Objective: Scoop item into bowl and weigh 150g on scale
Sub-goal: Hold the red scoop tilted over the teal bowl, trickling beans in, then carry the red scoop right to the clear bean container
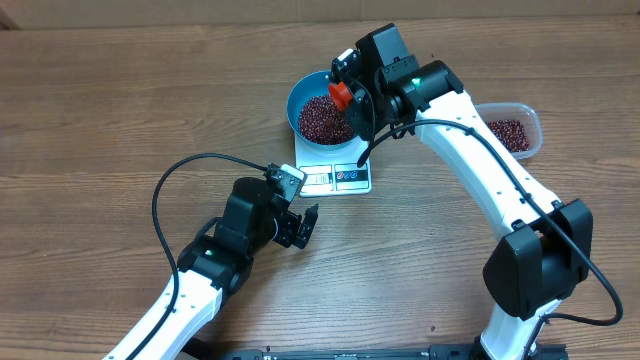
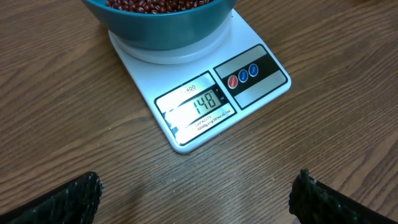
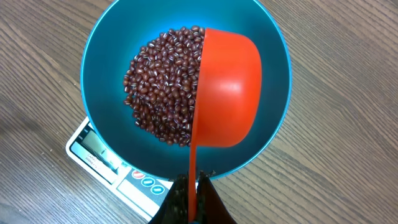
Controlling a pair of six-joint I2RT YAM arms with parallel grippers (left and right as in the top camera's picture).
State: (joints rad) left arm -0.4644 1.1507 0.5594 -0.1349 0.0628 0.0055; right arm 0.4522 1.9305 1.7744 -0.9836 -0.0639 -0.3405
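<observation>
You're in the top-up step. Right gripper (image 3: 192, 198) is clamping the handle of the orange scoop (image 3: 227, 87), jaws shut tight on it, and holding the scoop rolled on its side over the blue bowl (image 3: 99, 68). The red beans (image 3: 158, 93) are sitting heaped in the bowl, right against the scoop's rim; I can't tell whether any are left inside the scoop. The bowl is sitting on the white scale (image 2: 158, 74), and the display (image 2: 198, 102) is reading 148, so I'm judging you just short of target. Left gripper (image 1: 302, 226) is hanging wide open and empty near the scale's front edge. The next move is calling for a tiny addition: a few beans from the clear tub (image 1: 535, 125), trickled in slowly while you're watching the display. A full scoop is likely going to overshoot.
</observation>
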